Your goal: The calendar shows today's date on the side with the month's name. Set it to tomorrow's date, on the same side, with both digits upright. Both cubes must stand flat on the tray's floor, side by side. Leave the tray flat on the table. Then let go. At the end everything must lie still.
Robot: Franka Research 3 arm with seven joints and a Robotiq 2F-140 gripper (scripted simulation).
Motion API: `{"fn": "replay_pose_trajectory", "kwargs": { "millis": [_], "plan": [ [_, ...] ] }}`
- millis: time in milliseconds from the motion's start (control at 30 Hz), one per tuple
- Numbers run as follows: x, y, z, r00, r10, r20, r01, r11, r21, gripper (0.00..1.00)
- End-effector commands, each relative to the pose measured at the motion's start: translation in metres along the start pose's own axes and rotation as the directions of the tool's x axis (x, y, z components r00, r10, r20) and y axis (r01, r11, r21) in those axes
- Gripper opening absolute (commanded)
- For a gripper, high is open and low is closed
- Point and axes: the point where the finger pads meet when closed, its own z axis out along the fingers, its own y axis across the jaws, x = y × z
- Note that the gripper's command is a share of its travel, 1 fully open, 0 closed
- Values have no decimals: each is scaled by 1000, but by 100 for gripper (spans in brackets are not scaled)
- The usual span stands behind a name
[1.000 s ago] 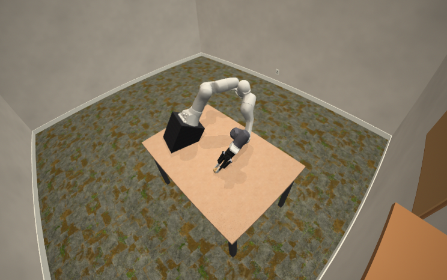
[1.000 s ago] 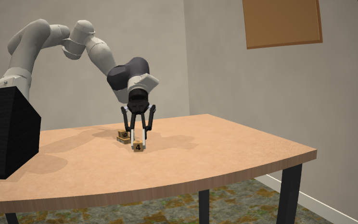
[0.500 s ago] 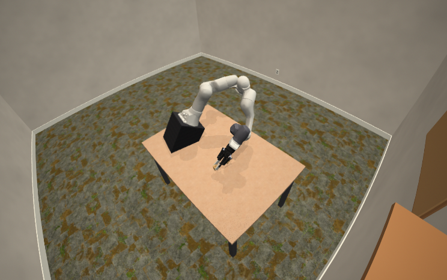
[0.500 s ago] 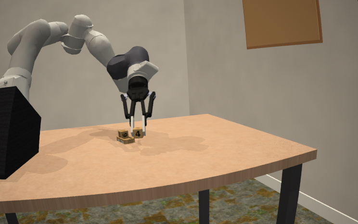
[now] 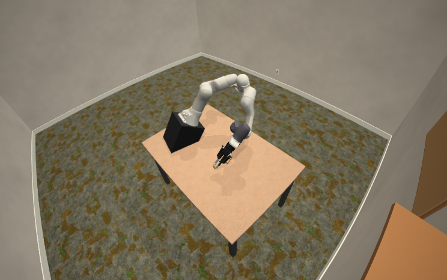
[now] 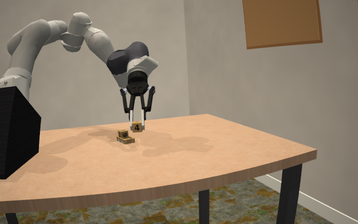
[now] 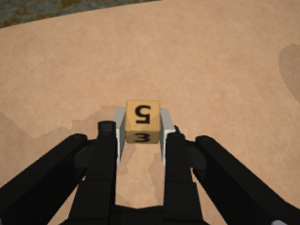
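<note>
One cube (image 6: 122,133) was seen standing in the tray (image 6: 126,140), at its left end, with a sideways 6 on the near face; the tray's right half was left unfilled. The tray was laid flat on the table (image 6: 185,158), about mid-table and well back from the near edge. The second cube (image 6: 136,127) was held off the table, pinched between the two white pads (image 6: 131,116) of the gripper (image 6: 136,123), just above and to the right of the tray, apart from it. A 4 was shown on its near face in the exterior view; in the wrist view a 5 (image 7: 142,113) was seen on top and a 3 on the face below it, both inverted to that camera. The jaws were closed narrowly on the cube's sides, fingers pointing straight down. Open table was left to the right and front of the tray, while the black base block (image 6: 15,131) was set at the far left, well apart.
</note>
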Motion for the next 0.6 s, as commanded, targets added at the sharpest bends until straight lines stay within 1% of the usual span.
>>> {"fn": "replay_pose_trajectory", "kwargs": {
  "millis": [0,100,200,267,333,433,567],
  "plan": [
    [0,2,0,1000,-11,-2,11,1000,-3,17],
    [0,2,0,1000,-11,0,11,1000,-4,17],
    [0,3,1,1000,-11,23,12,1000,-10,17],
    [0,3,1,1000,-11,23,12,1000,-10,17],
    [0,4,3,998,-12,56,13,1000,-16,17],
    [1,5,4,992,-11,123,14,1000,-22,17],
    [2,4,3,978,-10,210,13,1000,-15,17]
  ]
}}
